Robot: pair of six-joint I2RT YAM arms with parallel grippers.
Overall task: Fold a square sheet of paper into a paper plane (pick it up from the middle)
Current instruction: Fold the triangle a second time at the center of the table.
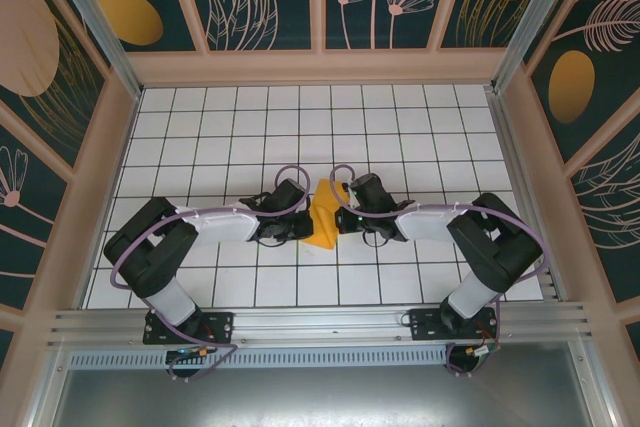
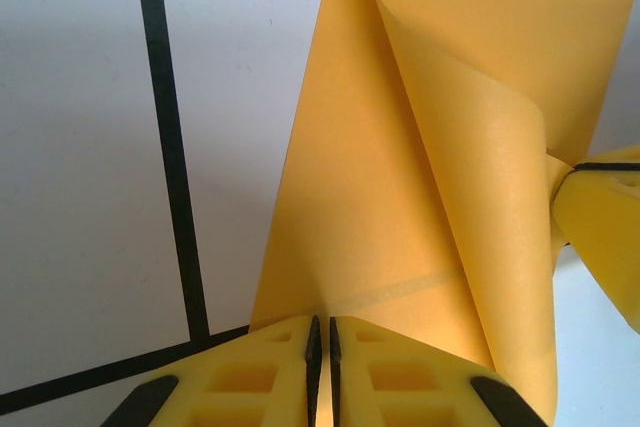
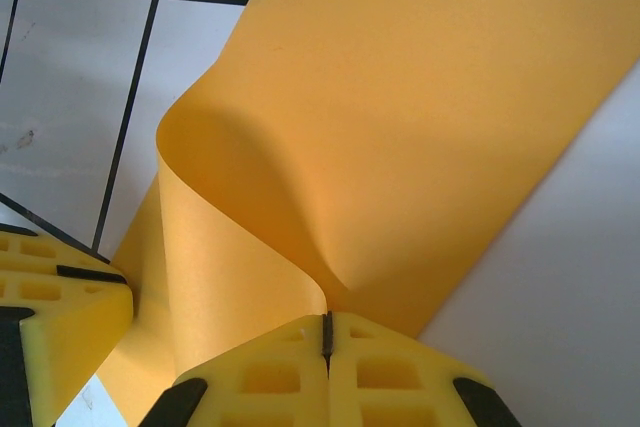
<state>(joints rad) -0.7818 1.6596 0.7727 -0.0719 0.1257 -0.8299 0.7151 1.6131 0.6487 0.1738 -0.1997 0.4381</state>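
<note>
Black left arm [image 1: 150,252] and right arm [image 1: 495,242], white forearms, purple cables [image 1: 130,247], yellow pocketed tool fingers [image 2: 250,379].

The square sheet of paper [image 1: 324,215] is thin, orange-yellow and partly folded. It lies on the white gridded counter [image 1: 400,117] between the two pairs of jaws. One flap [image 3: 240,247] curls over in a soft, uncreased roll, and its edge is pinched in the seam of the right jaws. The flat layer runs straight out from the tips of the slightly open left jaws, with a faint crease just ahead of them.
</note>
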